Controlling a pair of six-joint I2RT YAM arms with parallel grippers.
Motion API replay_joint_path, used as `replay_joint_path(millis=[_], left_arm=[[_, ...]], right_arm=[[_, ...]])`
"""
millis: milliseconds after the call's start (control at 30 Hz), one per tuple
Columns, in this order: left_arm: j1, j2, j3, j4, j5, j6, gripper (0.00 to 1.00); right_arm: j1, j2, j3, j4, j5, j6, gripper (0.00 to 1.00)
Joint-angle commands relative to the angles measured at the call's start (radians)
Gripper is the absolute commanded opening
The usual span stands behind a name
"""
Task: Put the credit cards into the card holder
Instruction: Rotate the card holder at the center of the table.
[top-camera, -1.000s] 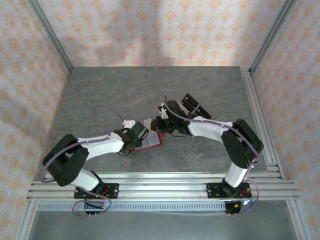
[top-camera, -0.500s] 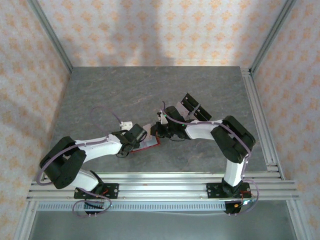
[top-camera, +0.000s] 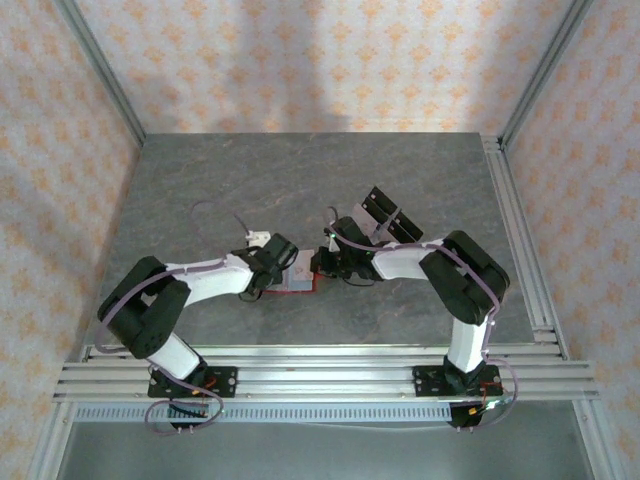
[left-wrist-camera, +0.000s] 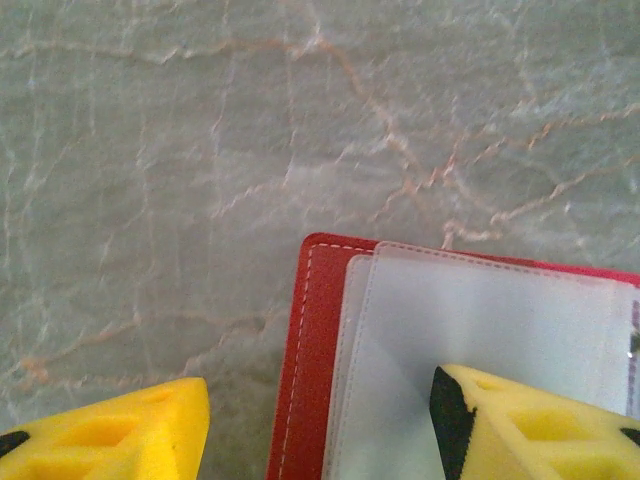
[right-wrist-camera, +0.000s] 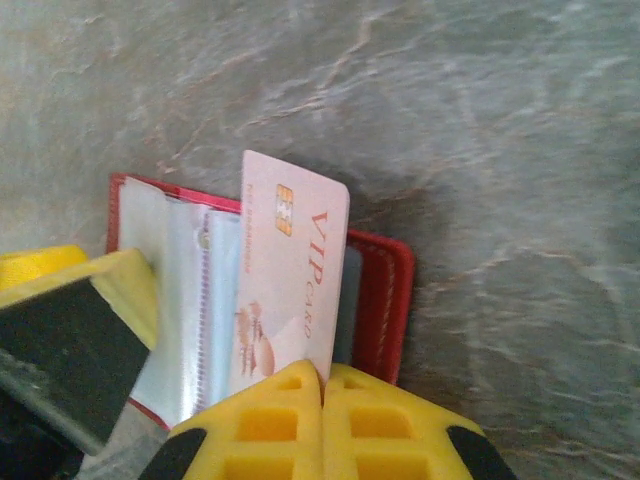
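Right wrist: right gripper (right-wrist-camera: 322, 385) is pressed together on the near end of a credit card (right-wrist-camera: 290, 285), a pinkish "VIP" card with a chip. I see the card lying over the clear sleeves of the open card holder (right-wrist-camera: 388, 290), its long edge close to the red stitched border. Can't tell whether its edge is in a pocket. Left wrist: left gripper (left-wrist-camera: 315, 420) is spread, with one finger (left-wrist-camera: 520, 420) on the sleeve and the other over bare table beside the holder's red edge. Top external: card holder (top-camera: 300, 282) sits mid-table (top-camera: 220, 190) between both grippers. Open stone to the far, left and near sides. A clear stand (top-camera: 385, 212) with black strips crowds the right arm's far side.
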Motion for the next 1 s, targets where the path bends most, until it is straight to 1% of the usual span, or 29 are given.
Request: replay_joint_path(millis=[0, 133, 367, 567, 700, 967], left_arm=[[0.025, 0.036, 0.042, -0.002, -0.008, 0.072, 0.62], [0.024, 0.01, 0.045, -0.03, 0.005, 0.074, 0.61], [0.025, -0.093, -0.039, -0.082, -0.015, 0.024, 0.61], [0.025, -0.115, -0.081, -0.061, 0.002, 0.006, 0.61], [0.025, -0.131, -0.079, -0.05, 0.015, 0.011, 0.61], [0.023, -0.201, -0.043, -0.051, 0.052, 0.049, 0.62]], right_arm=[[-0.009, -0.009, -0.029, -0.036, 0.067, 0.022, 0.0], [-0.009, 0.0, -0.023, -0.029, 0.064, 0.031, 0.0], [-0.012, 0.004, -0.016, -0.036, 0.066, 0.031, 0.0], [-0.02, -0.006, -0.006, -0.052, 0.056, 0.025, 0.0], [-0.025, -0.024, 0.016, -0.075, 0.036, 0.013, 0.0], [-0.029, -0.065, 0.082, -0.171, 0.038, -0.024, 0.0]])
